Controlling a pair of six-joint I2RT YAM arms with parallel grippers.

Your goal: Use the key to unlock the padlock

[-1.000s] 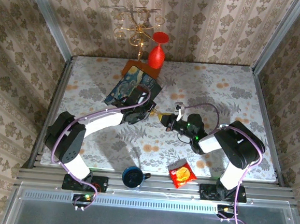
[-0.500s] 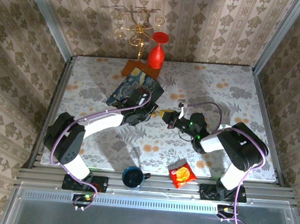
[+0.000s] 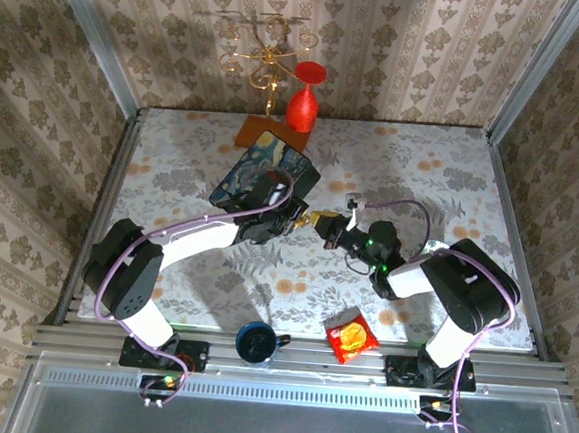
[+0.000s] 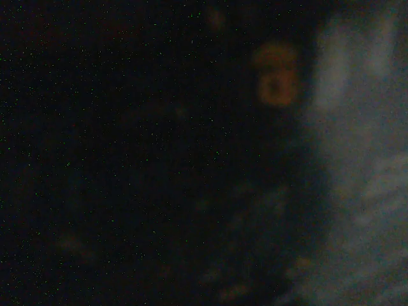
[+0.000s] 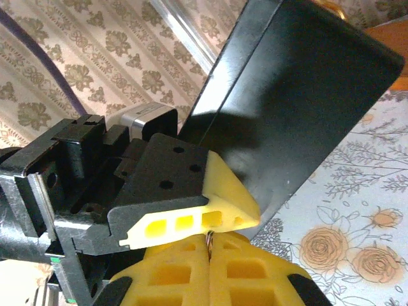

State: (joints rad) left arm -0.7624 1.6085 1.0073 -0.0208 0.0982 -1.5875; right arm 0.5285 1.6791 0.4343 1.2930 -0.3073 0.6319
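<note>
At the near edge a dark-blue ceramic mug is sitting at 6 o'clock and a red foil snack packet at 5 o'clock, both well apart from the work. Toward the middle of the flower-patterned table the right gripper is pointing in from 4 o'clock. Its yellow fingertips are pressing fully together and pinching what I take to be the thin silver key, with just a sliver peeking out between them. Nose to nose with it, the left gripper is pointing in from 8 o'clock. I cannot tell what its jaws are gripping. The left wrist view is showing mostly darkness, with a blurred shape at 1 o'clock that is probably the tiny pale brass-coloured padlock. It seems to be hanging by the near right corner of the painted dark-blue box, which is lying at 11 o'clock just beyond the grippers. Farthest back, at 12 o'clock, a red vase and a gold wire candelabra are standing. Held by so little metal, the key is risking a twist or slip when it is pushed at the keyhole. An unsteadied padlock could swing aside, and the crowded fingers could knock each other or shove the box.
</note>
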